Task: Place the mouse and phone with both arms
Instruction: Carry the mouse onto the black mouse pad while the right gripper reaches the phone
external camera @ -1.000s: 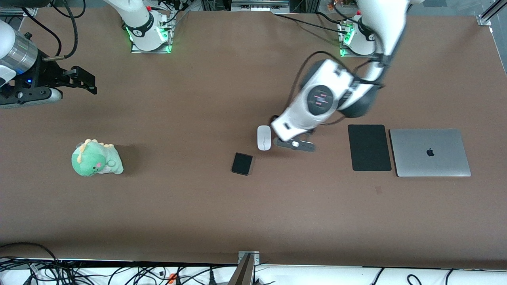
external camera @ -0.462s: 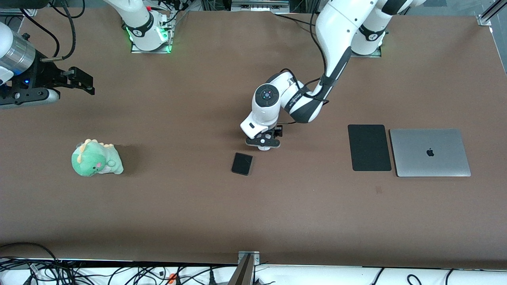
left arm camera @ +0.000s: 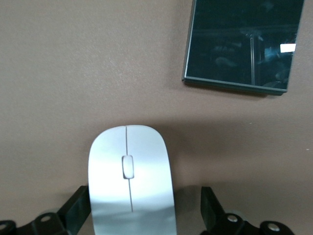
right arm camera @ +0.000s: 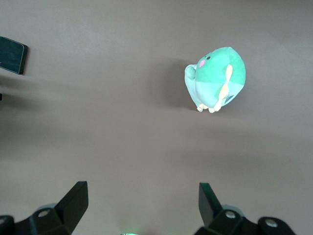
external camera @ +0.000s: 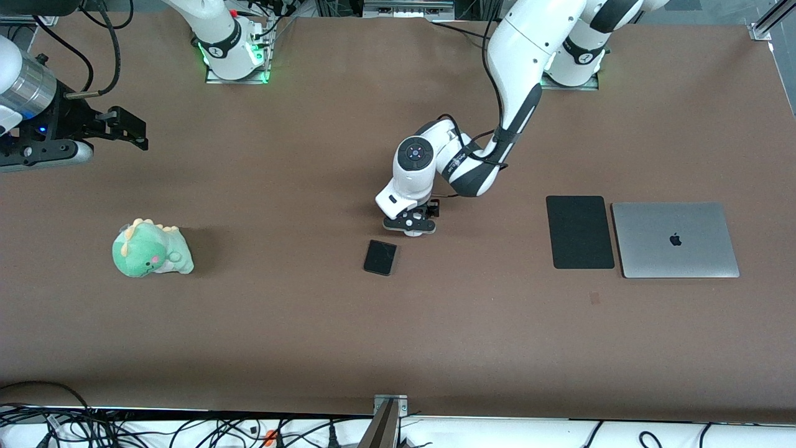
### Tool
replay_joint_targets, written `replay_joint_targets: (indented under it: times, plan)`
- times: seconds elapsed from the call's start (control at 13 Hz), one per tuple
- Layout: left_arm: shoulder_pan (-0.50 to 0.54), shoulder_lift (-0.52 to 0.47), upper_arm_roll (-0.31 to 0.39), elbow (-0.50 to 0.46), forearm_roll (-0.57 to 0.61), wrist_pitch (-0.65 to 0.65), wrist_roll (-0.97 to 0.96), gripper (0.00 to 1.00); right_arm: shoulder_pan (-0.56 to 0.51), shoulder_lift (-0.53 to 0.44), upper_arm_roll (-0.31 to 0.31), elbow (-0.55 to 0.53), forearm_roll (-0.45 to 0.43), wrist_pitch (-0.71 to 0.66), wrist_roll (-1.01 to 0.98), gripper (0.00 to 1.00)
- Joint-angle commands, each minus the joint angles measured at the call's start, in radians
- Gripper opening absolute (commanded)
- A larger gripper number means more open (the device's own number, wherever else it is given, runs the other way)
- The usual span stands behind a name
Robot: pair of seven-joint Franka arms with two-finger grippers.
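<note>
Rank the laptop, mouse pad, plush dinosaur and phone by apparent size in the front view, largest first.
1. laptop
2. mouse pad
3. plush dinosaur, which stands taller, hence slightly nearer the camera
4. phone

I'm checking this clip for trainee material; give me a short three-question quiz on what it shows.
1. True or false: the left pincer is shut on the mouse.
2. Which lies nearer the front camera: the mouse or the phone?
3. The right pincer is: A) holding the phone, B) open in the air above the table, near the plush toy, C) over the laptop.

Key: 1 false, its fingers stand open either side of the mouse; 2 the phone; 3 B.
</note>
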Motion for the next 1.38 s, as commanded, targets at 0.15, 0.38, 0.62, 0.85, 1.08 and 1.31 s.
replay_joint_targets:
  times: [0.15,0.38,0.62,0.85,1.08,1.31]
  plan:
    - [0.027,-0.061,0.016,0.005,0.041,-0.070,-0.005,0.23,-0.001,0.017,0.012,0.016,-0.015,0.008,0.009,1.00]
    - [0.163,-0.194,0.003,0.012,0.024,-0.337,0.172,0.24,0.004,0.026,0.013,0.016,-0.001,0.022,0.012,1.00]
    - [0.322,-0.241,0.005,0.010,0.024,-0.514,0.421,0.26,0.028,0.058,0.015,0.016,0.003,0.048,0.059,1.00]
    - [0.517,-0.238,0.006,-0.027,0.032,-0.556,0.585,0.25,0.088,0.119,0.015,0.017,0.011,0.083,0.220,1.00]
    - [0.633,-0.244,0.006,-0.164,0.035,-0.394,0.707,0.26,0.158,0.222,0.015,0.017,0.077,0.173,0.386,1.00]
    - [0.702,-0.247,0.008,-0.296,0.044,-0.219,0.744,0.32,0.286,0.375,0.015,0.046,0.078,0.340,0.623,1.00]
